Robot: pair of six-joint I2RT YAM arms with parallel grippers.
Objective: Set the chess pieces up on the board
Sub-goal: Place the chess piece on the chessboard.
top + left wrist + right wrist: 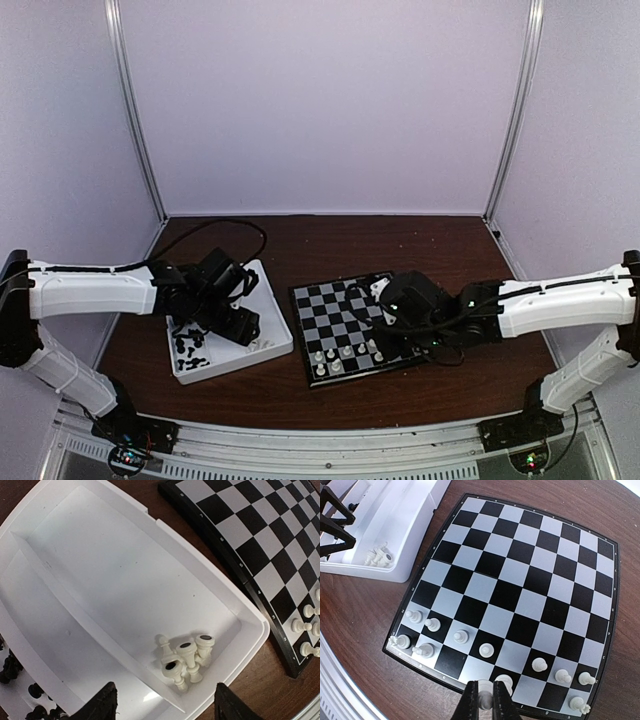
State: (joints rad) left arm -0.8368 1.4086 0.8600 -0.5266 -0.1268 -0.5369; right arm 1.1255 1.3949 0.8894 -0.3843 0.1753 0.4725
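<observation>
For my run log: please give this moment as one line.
left pincer: open over white pieces in tray | right pincer: shut on white piece, above board

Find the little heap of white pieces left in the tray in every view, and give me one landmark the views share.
Top external: cannot be made out, white against the white tray.
Left wrist: the heap lies low and centre, in the tray's corner beside the board.
Right wrist: upper left, inside the tray.
Shared landmark: the board's black rim facing the tray.
</observation>
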